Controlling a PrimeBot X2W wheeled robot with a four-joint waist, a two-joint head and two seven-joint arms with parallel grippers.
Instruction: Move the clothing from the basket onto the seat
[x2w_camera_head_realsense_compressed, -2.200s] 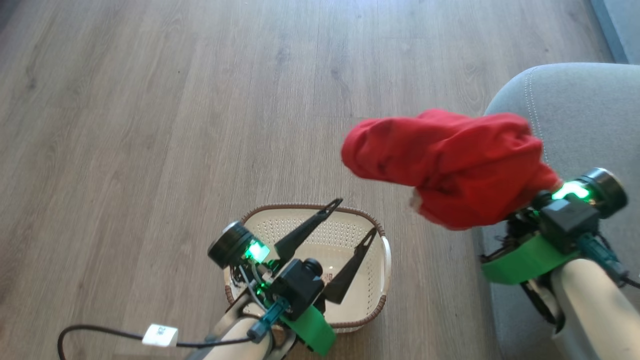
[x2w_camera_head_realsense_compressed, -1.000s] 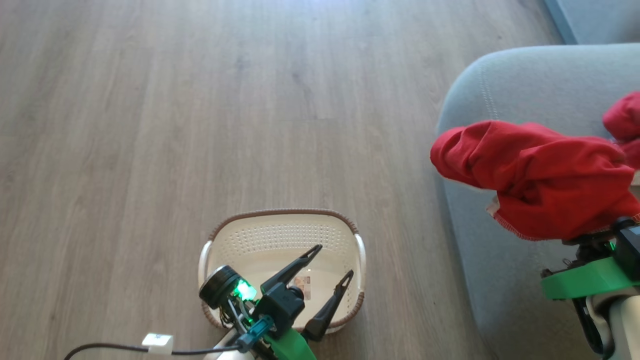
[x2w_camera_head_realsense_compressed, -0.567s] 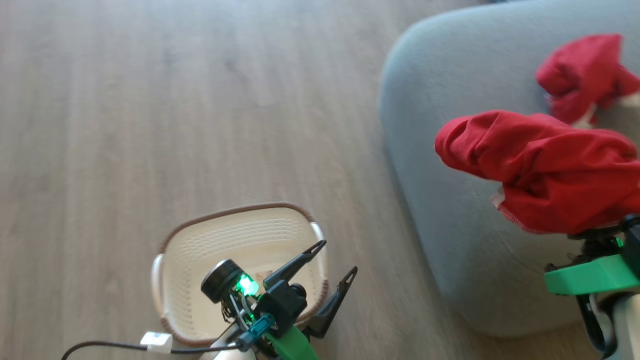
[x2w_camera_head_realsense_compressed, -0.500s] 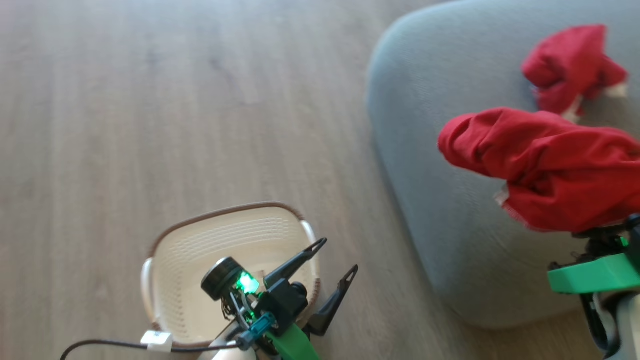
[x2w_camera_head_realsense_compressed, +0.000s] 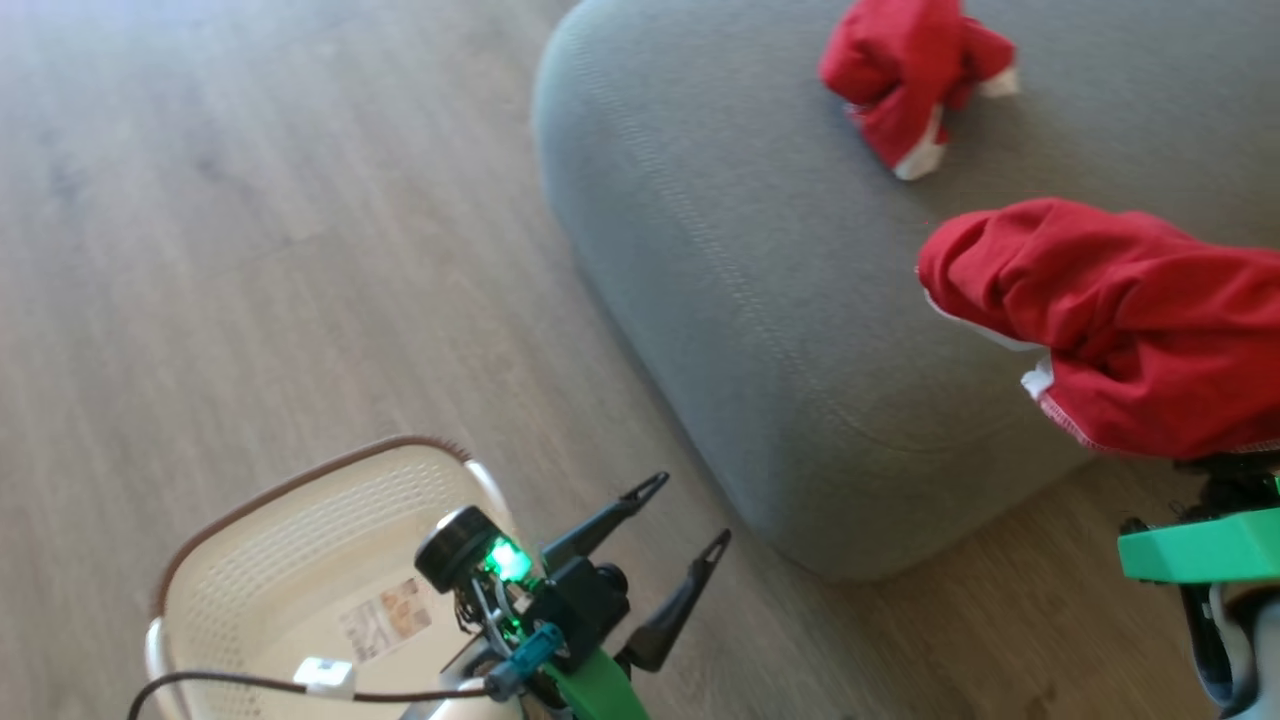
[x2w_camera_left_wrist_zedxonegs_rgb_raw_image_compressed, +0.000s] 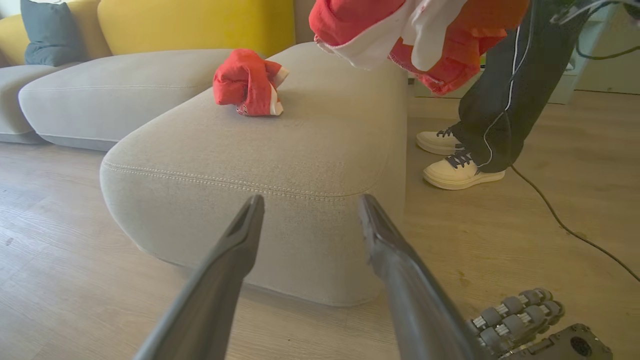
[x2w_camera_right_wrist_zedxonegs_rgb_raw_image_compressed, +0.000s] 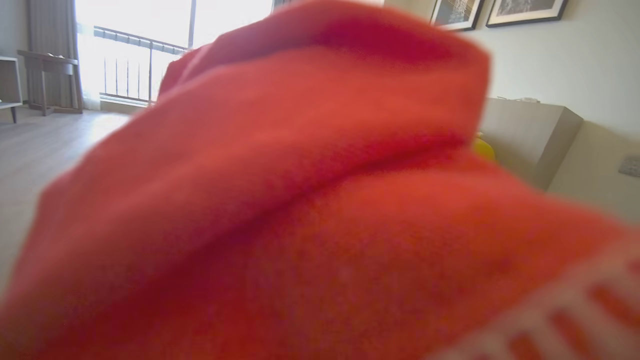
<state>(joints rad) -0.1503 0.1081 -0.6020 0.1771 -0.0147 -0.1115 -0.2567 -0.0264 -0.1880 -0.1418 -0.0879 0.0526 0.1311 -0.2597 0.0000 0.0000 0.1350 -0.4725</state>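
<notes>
your head swings onto the seat (x2w_camera_head_realsense_compressed: 720, 260) | right end effector (x2w_camera_head_realsense_compressed: 1228, 472) stays pinched on red garment (x2w_camera_head_realsense_compressed: 1110, 320), now over seat | left end effector (x2w_camera_head_realsense_compressed: 688, 512) spread | basket (x2w_camera_head_realsense_compressed: 300, 530) looks empty: likely last drop

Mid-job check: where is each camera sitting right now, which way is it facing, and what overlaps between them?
Head view: high up, looking down at floor, basket, seat; shows open left gripper and right arm under the held garment.
Left wrist view: low near the floor, facing the seat's side along its own spread fingers; a person's shoes at right.
Right wrist view: right up against the held garment, blurred; wall and window beyond.
Shared: head and left wrist views both show seat, held garment and lying garment.
</notes>
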